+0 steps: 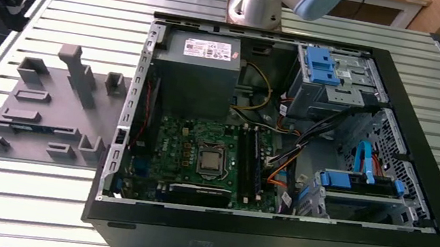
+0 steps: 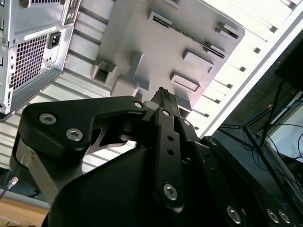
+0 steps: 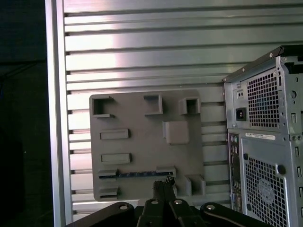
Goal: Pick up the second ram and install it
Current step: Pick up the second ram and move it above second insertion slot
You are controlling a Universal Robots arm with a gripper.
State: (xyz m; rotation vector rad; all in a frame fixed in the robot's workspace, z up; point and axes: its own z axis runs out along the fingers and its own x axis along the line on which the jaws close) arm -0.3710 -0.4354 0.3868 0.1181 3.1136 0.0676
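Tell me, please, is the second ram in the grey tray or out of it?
In: the second ram sits in a slot of the grey tray, beside the computer case.

I log an open black computer case [image 1: 272, 241] on the slatted metal counter [image 1: 14, 197]. A grey holder plate [image 1: 54, 114] lies just beside it, at the exterior view's left.

Gripper [image 3: 164, 182] — fingertips together, empty
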